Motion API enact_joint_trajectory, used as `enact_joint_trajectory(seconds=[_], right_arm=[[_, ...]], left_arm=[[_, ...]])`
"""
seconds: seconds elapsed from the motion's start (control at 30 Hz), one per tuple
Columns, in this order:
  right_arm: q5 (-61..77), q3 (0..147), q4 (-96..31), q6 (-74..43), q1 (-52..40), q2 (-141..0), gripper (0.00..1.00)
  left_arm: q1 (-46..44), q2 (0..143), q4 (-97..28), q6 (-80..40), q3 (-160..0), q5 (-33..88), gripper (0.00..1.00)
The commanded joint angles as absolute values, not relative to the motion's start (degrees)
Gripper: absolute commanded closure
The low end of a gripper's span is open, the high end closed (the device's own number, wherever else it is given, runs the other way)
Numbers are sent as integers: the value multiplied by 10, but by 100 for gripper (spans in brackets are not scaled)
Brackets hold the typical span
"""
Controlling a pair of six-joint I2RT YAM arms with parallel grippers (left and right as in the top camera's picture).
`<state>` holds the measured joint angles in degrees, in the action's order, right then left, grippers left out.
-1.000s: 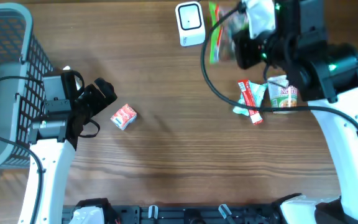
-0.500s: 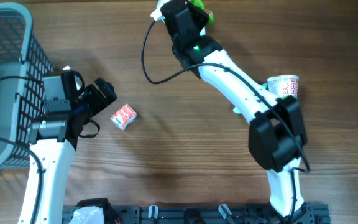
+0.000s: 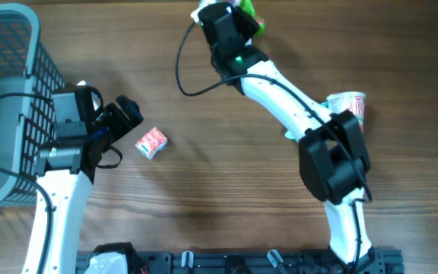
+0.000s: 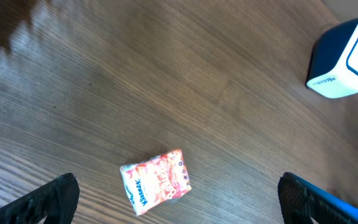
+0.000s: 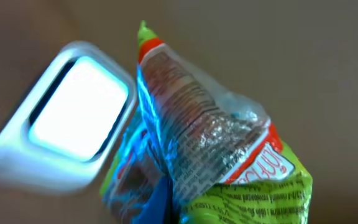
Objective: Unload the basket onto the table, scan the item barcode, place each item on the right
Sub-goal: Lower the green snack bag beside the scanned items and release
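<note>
Right gripper (image 3: 233,17) pinches the green snack bag (image 5: 216,143) at top centre of overhead, just beside the scanner (image 5: 73,124) window. Barcode not visible: turn the crinkled back panel flat toward the glass. Left gripper (image 3: 126,122) spread, empty.

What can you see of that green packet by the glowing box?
The green packet is a crinkly plastic bag, lime green with orange-red edging and a shiny panel of small print. Crumpled and tilted, it is gripped by the right tool, close beside the scanner, whose window is lit. Blue light tints its left side.
</note>
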<state>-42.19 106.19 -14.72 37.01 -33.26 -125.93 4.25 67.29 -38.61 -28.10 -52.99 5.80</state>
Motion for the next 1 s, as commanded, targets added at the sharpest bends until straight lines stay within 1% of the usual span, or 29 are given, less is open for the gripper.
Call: enact_joint_trajectory(seconds=[0.0, 0.07, 0.13, 0.17, 0.23, 0.3, 0.43, 0.47, 0.5, 0.53, 0.57, 0.6, 0.73, 0.97], right_arm=[[-329, 1073, -295, 206, -328, -1115, 96], [-231, 1073, -422, 127, -311, -1060, 96], [-107, 1072, -544, 83, -279, -1023, 96], [-6, 1072, -636, 77, -249, -1014, 96], [66, 1058, -729, 77, -213, -1018, 96], [76, 980, -739, 75, -183, -1018, 96], [75, 830, -633, 74, -164, -1018, 96], [73, 795, -597, 73, -164, -1018, 86], [57, 777, -576, 57, -163, -1018, 52], [26, 774, -570, 26, -162, -1017, 38], [12, 780, -572, 26, -162, -1013, 21], [11, 786, -578, 27, -162, -1004, 0], [15, 793, -580, 14, -162, -957, 0], [15, 792, -474, 14, -162, -958, 0]], left_arm=[[45, 675, -384, -272, -534, 54, 0], [45, 675, -384, -272, -534, 55, 0], [45, 675, -384, -272, -534, 55, 0], [45, 675, -384, -272, -534, 55, 0], [45, 675, -384, -272, -534, 54, 0], [45, 675, -384, -272, -534, 55, 0], [45, 675, -384, -272, -534, 54, 0], [45, 675, -384, -272, -534, 54, 0], [45, 675, -384, -272, -534, 55, 0], [45, 675, -384, -272, -534, 55, 0], [45, 675, -384, -272, -534, 55, 0], [45, 675, -384, -272, -534, 55, 0], [45, 675, -384, -272, -534, 55, 0], [45, 675, -384, -272, -534, 55, 0]])
